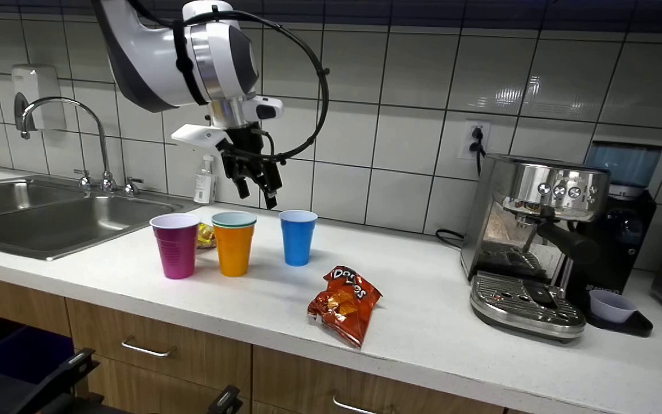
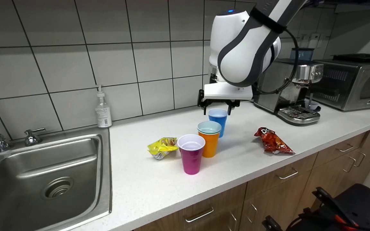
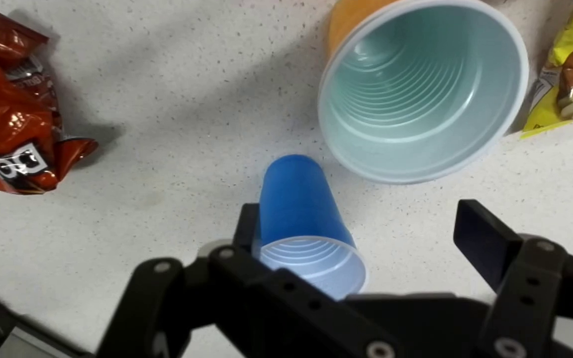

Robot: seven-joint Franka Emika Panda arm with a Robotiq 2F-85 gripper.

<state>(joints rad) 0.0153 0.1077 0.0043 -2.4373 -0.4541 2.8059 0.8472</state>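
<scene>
Hanging with its blunt black fingers wide apart, the pincer is nearest the tapered blue plastic cup, which stands upright on the speckled counter below. Near it, a ribbed pale-teal cup nests in an orange cup; a crinkled, glossy Doritos bag lies apart.

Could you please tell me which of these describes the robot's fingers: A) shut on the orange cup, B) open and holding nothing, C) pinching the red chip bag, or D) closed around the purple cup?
B, since in the wrist view the fingers stand wide apart, and in an exterior view a gap shows between their tips and the blue cup on the countertop.
</scene>
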